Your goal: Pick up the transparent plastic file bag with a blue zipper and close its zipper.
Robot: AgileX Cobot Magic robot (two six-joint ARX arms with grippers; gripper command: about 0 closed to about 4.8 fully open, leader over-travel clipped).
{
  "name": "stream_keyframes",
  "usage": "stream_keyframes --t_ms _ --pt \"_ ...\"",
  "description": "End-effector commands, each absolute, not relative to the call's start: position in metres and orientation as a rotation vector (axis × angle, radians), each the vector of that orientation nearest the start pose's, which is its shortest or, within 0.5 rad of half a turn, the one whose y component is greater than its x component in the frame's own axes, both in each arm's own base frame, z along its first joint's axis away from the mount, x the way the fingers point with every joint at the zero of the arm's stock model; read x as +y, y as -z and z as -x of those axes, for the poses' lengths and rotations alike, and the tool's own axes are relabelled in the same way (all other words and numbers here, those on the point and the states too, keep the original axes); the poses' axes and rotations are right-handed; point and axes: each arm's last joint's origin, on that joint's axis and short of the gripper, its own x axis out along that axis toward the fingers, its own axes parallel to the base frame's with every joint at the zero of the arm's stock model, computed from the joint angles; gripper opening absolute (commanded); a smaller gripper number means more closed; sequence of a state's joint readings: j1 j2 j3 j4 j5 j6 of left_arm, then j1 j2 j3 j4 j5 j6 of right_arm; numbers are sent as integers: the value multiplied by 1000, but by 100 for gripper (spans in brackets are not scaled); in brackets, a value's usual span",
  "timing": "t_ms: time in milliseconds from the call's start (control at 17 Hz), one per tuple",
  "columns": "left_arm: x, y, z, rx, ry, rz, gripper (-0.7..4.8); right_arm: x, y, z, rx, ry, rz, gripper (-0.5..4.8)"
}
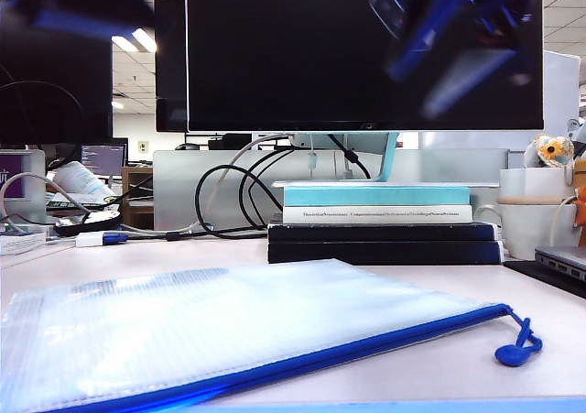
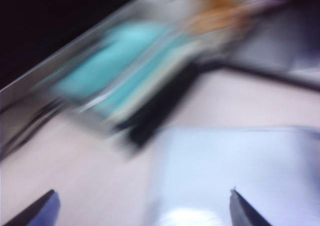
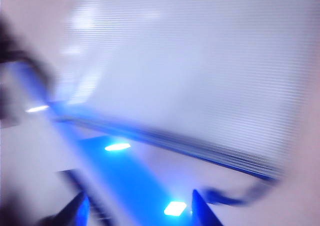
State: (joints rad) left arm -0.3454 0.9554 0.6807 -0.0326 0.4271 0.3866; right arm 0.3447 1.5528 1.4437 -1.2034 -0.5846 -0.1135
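The transparent plastic file bag [image 1: 201,331] lies flat on the pale table, near the front. Its blue zipper [image 1: 348,349] runs along the near long edge and ends in a blue cord pull [image 1: 517,344] at the right. Both arms hang high above the table and show only as dark and blue smears, the right one [image 1: 439,28] at the upper right. In the blurred left wrist view my left gripper [image 2: 142,208] is open above the bag [image 2: 240,171], with nothing between its fingers. My right gripper [image 3: 140,211] is open above the zipper [image 3: 175,141] and cord pull [image 3: 235,196], off the bag [image 3: 200,70].
A stack of books [image 1: 380,221] lies behind the bag under a large dark monitor [image 1: 362,51]. White mugs [image 1: 540,216] and a laptop edge [image 1: 563,262] stand at the right. Cables [image 1: 229,198] and small devices sit at the back left.
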Motion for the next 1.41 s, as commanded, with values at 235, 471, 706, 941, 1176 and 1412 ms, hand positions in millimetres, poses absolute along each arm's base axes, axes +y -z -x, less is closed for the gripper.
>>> stream_keyframes --t_ms 235,471,706,941,1176,1412 --pt "-54 -319 -149 47 450 -299 479 83 -375 -245 855 -552 27 261" --pt "-32 -321 -124 78 360 -295 370 68 -406 -216 666 -447 54 261" --pt "-2 -318 -108 65 285 -216 331 54 -422 -171 319 -411 26 261" --pt "7 -308 -106 92 225 -102 281 42 -373 -143 283 -278 41 261" --pt "6 -295 -100 52 137 -67 240 28 -282 -97 93 -272 -133 214" --pt "4 -272 -88 -24 131 -28 219 21 -244 -72 -70 -285 -201 120"
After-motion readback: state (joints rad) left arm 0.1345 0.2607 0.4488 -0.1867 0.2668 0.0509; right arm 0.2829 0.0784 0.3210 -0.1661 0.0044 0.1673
